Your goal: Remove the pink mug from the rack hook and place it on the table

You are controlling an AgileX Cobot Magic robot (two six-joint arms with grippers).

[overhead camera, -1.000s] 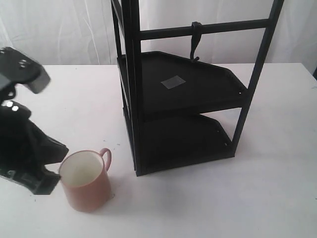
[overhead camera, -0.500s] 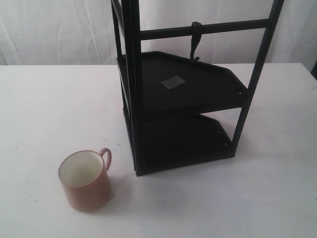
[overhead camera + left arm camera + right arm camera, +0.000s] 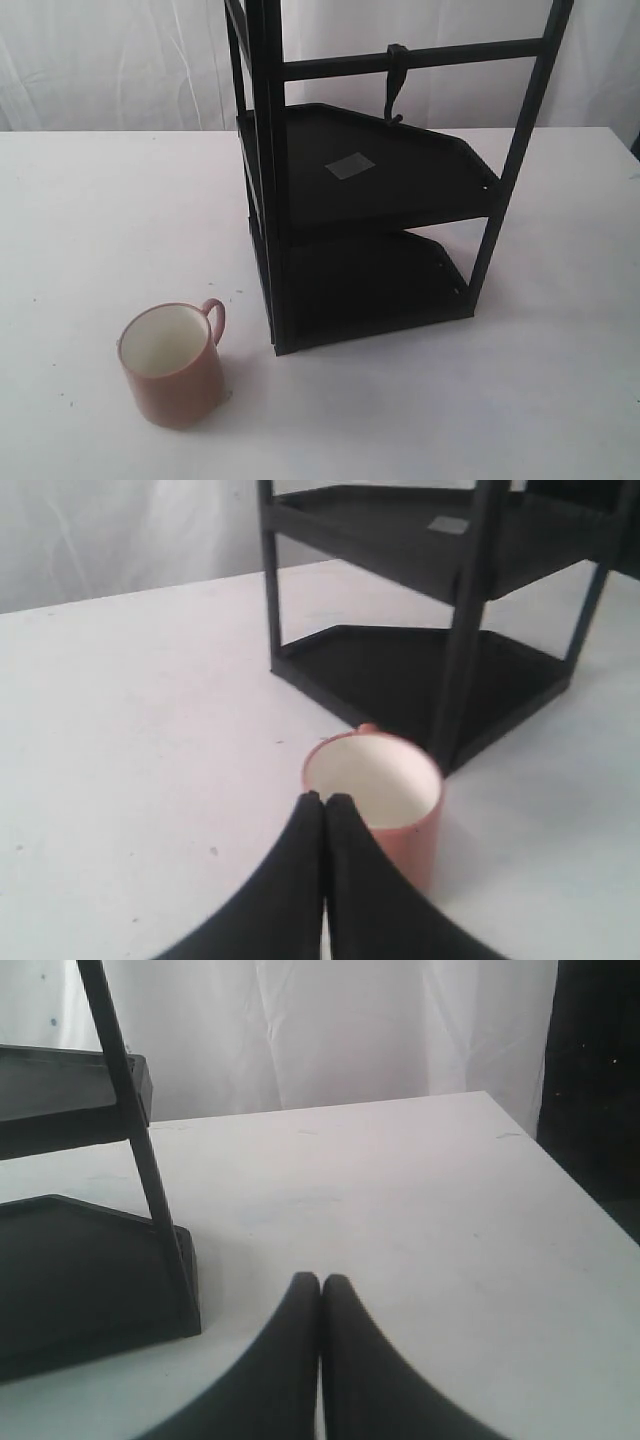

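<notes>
Exterior camera first: we see the pink mug [image 3: 172,365] standing upright on the white desk [image 3: 90,220], mouth up. Its loop handle is turned toward the black rack [image 3: 270,200]. The mug sits near the rack's front corner post but apart from it. High on the top crossbar hangs the rack hook [image 3: 395,85], well apart from the mug. It hangs above the upper shelf [image 3: 420,185], which carries a small grey patch [image 3: 350,166].

From the left wrist camera, the left hand [image 3: 323,800] has its two black fingers pressed together and is pinching nothing. Their tips line up with the near side of the mug's rim. The angle is steep, but the exterior view shows that they stop short of the mug. The mug's cream inside faces the lens, and the rack's lower shelf [image 3: 430,670] lies just behind it.

From the right wrist camera, the right hand [image 3: 320,1282] is likewise pressed together and holds nothing. It hangs over open desk near a corner of the lower shelf, with a white curtain [image 3: 330,1030] at the back.
</notes>
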